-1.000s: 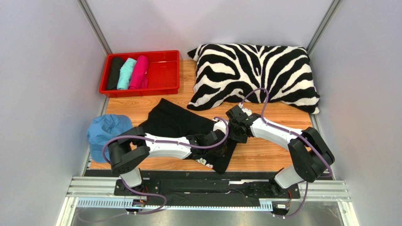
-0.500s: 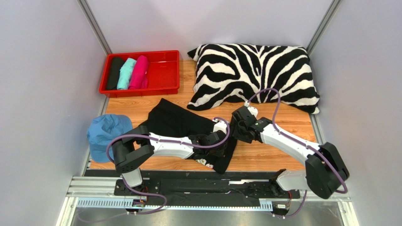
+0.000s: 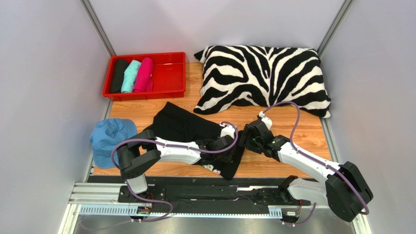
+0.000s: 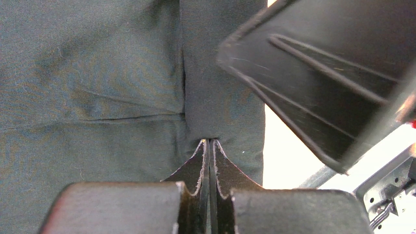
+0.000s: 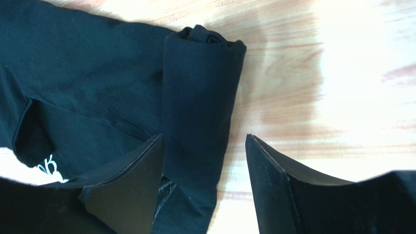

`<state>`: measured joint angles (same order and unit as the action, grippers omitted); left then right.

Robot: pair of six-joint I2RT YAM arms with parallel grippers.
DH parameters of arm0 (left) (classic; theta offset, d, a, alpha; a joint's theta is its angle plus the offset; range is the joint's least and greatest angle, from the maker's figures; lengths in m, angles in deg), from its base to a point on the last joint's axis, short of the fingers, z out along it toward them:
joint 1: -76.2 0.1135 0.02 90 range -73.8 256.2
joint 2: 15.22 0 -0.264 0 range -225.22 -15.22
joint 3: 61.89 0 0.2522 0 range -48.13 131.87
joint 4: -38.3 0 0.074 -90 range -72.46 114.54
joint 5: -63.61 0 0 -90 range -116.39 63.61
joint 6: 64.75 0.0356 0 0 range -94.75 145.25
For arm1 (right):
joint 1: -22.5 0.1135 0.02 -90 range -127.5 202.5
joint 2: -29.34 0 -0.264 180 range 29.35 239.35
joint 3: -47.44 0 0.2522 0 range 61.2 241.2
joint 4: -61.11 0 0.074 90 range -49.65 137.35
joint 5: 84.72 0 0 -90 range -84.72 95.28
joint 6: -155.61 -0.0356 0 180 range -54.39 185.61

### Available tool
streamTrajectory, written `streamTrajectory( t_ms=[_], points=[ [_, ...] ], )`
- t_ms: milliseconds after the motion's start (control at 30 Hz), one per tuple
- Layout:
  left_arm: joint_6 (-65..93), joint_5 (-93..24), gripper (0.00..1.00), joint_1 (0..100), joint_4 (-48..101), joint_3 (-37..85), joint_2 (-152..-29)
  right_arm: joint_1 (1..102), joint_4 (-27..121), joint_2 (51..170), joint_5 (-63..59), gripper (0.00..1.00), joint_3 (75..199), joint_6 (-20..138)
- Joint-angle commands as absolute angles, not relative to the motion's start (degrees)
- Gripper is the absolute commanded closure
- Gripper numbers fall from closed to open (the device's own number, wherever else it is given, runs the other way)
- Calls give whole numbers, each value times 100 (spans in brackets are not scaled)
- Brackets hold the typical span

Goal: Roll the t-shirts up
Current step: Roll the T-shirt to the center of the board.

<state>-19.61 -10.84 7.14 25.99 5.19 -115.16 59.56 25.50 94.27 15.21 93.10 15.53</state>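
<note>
1. The black t-shirt [image 3: 183, 124] lies flat in the middle of the table [image 3: 310, 130], white print toward 6 o'clock. There's a tight rolled edge [image 5: 200, 97] along its 3 o'clock side.
2. The left gripper [image 3: 228, 147] sits on the cloth right at that rolled edge, jaws pressed together. I can't tell if any fabric is nipped in there. My guess is it's pinning things so the roll doesn't spring open.
3. The right gripper [image 5: 204, 139] is spread wide with a finger on either side of the rolled edge, gripping nothing. It looks lined up to take it and turn it toward 9 o'clock.
4. At 11 o'clock there's a red tray [image 3: 171, 73] with a black roll [image 3: 118, 75], teal roll [image 3: 131, 75] and pink roll [image 3: 144, 74]. The zebra pillow [image 3: 263, 78] is at 1 o'clock and the blue cap [image 3: 110, 136] at 9.
5. In the way: the grippers crowd each other, and the left arm [image 3: 171, 148] lies across the unrolled cloth.
</note>
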Motion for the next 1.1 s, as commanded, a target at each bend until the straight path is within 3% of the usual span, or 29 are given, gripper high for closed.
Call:
streamTrajectory(
  t_ms=[0,300,500,567,800,900,933,1067],
  points=[
    [-2010,-1109,100,720,2611,645,-11577,5950,3355,9693,1530,35,9222,1464],
    [-1888,-1250,100,729,2805,557,-11471,5950,3408,10422,1696,40,9538,1455],
    [-1712,-1259,99,729,2866,548,-11304,5950,2776,10563,1846,53,9881,1385],
    [-1650,-1268,99,720,2875,548,-11234,5950,2574,10607,1863,61,9960,1376],
    [-1501,-1303,94,720,2858,584,-11041,5977,1977,10853,1908,68,10391,1385],
    [-1457,-1311,85,720,2840,592,-10892,5994,1634,11003,1987,68,10628,1323],
    [-1422,-1329,76,720,2832,592,-10830,5994,1554,11038,1995,68,10742,1314],
    [-1369,-1364,55,685,2796,654,-10768,6003,1334,11214,2013,68,10918,1279]
  ],
)
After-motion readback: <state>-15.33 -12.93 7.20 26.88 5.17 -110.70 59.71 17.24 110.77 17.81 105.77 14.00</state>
